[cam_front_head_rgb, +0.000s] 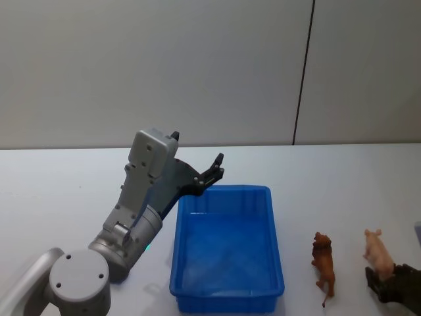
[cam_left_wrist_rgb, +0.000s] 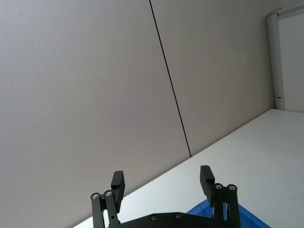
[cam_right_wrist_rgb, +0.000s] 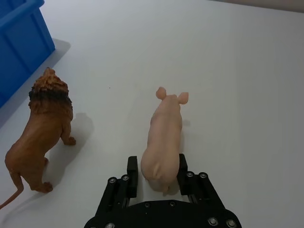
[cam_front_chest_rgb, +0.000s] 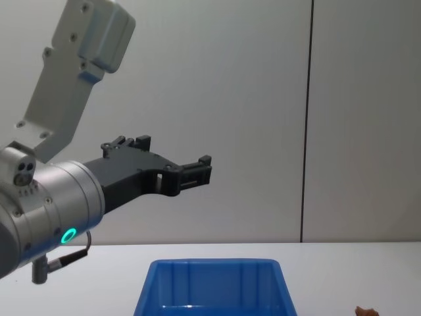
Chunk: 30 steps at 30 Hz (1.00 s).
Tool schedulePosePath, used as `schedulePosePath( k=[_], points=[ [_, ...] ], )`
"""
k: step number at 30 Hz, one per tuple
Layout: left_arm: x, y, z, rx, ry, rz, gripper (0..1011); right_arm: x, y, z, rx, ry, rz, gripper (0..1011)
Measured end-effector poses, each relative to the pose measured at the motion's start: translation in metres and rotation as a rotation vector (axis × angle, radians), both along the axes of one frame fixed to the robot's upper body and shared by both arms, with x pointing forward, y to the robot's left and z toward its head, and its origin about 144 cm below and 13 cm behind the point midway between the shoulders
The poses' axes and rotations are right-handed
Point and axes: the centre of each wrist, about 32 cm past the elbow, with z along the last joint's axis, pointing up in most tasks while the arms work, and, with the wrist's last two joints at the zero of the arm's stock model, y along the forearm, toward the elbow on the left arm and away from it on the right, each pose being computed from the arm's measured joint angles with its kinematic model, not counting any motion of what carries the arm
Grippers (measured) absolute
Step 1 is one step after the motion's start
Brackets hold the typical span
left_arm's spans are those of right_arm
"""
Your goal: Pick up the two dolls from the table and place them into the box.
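Pink pig figure (cam_right_wrist_rgb: 164,137) stands on the white counter (cam_front_head_rgb: 342,184), at the right, well apart from the blue bin (cam_front_head_rgb: 223,289). The brown lion figure (cam_front_head_rgb: 323,262) stands between pig and bin, nearer the bin, also upright on its legs. Both face away from the robot. Bin holds nothing.

Right pincer (cam_right_wrist_rgb: 157,164) is low at the counter behind the pig, one finger on each side of its rump. Pads look to be touching both flanks, so I read it as still closing on the pig, which has its feet on the counter.

Left pincer (cam_front_head_rgb: 214,172) hangs raised over the bin's far left corner, fingers apart, holding nothing.

Handling, as a guess: both look like moulded plastic animals, light, fairly stiff, smooth-skinned, so a bit slippery. The pig's barrel body is rounded and tapers at the rump; a hold this far back could squirt out or tip the nose down, mid-body would be safer. For the lion, take it across the torso between fore and hind legs, not by the mane, thin tail or legs. Neither looks fragile.
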Motion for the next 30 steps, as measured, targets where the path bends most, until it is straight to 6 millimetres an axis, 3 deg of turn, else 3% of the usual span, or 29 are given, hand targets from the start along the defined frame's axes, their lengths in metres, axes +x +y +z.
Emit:
schedulePosePath(
  k=[6,14,30],
  points=[
    [0.0,0.0,0.0,0.0,0.0,0.0,1004,0.001,0.001,0.0,0.002,-0.039,-0.004,355],
    [0.0,0.0,0.0,0.0,0.0,0.0,1004,0.005,0.005,0.005,-0.001,-0.117,0.002,351],
    [0.0,0.0,0.0,0.0,0.0,0.0,1004,0.025,0.026,0.04,0.037,-0.284,0.158,351]
  ],
)
